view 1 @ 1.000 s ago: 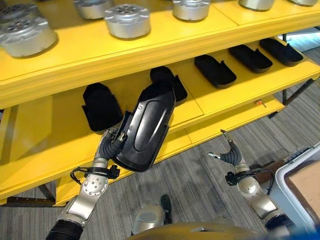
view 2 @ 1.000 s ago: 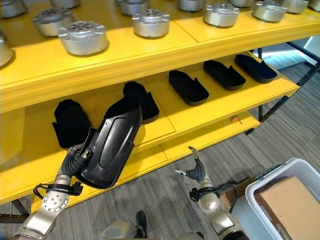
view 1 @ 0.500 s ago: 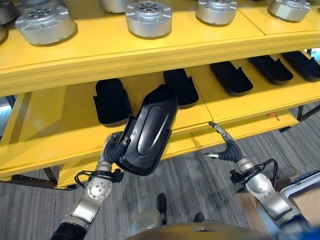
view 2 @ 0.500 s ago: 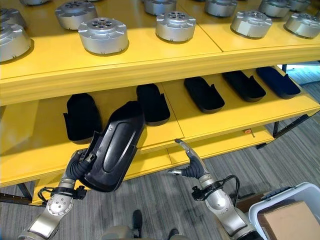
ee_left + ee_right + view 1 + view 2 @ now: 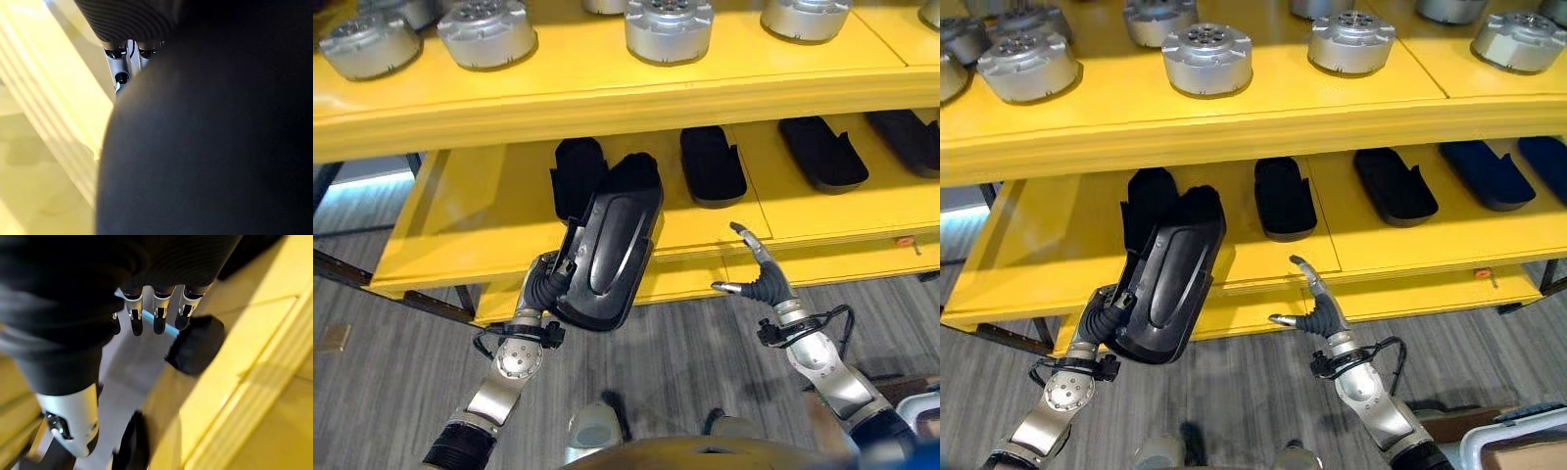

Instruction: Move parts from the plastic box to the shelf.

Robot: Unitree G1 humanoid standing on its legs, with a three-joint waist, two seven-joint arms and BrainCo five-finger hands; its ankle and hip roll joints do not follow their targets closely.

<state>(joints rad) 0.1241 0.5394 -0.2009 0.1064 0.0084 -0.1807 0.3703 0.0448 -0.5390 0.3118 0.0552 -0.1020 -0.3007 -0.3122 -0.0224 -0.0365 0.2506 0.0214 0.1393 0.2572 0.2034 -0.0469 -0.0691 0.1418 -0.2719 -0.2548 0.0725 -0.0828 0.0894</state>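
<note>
Glossy black oblong shell (image 5: 610, 253) (ridged), robot hand (image 5: 540, 285)

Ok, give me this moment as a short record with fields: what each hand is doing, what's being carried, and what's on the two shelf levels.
left hand: curled round the lower end of the long black moulded plastic shell, holding it up in front of the middle shelf's edge
right hand: open, holding nothing, below the shelf's front edge
yellow shelf, upper level: round silver metal housings in a row
middle level: black plastic shells lying side by side
carried shell: not yet set down, overlapping the leftmost shelved shell in view
</note>
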